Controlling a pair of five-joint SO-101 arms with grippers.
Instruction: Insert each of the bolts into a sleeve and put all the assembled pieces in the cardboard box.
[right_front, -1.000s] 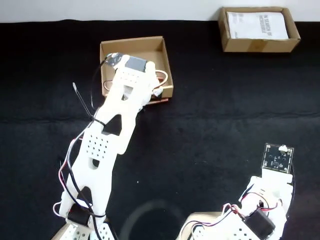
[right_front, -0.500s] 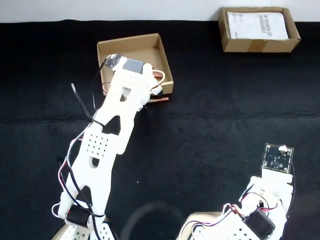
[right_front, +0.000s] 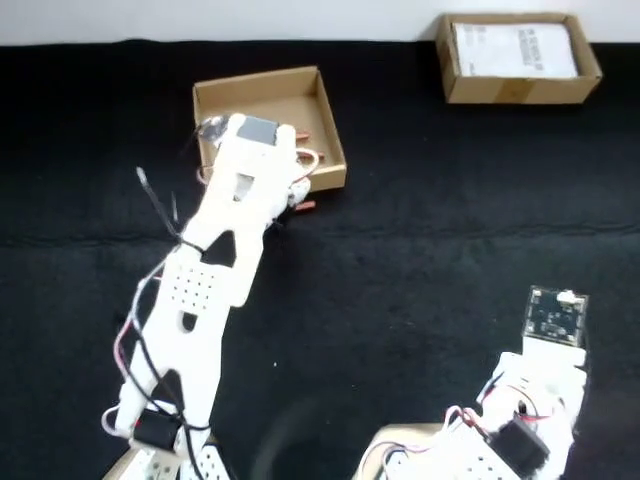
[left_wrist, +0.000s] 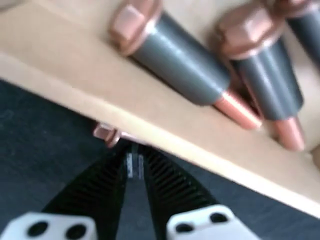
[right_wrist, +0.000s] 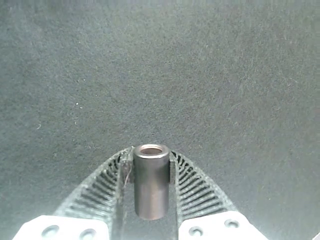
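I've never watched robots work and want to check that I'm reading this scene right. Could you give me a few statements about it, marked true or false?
1. The right tool holds a grey sleeve with no bolt in it. True.
2. The cardboard box is empty. False: at least two assembled pieces lie in it, each a copper bolt in a grey sleeve.
3. The left tool is inside that box. False: it is just outside the box's wall, closed on a copper bolt.
4. The table is black. True.
5. The second box, at the far edge, holds a white sheet. True.
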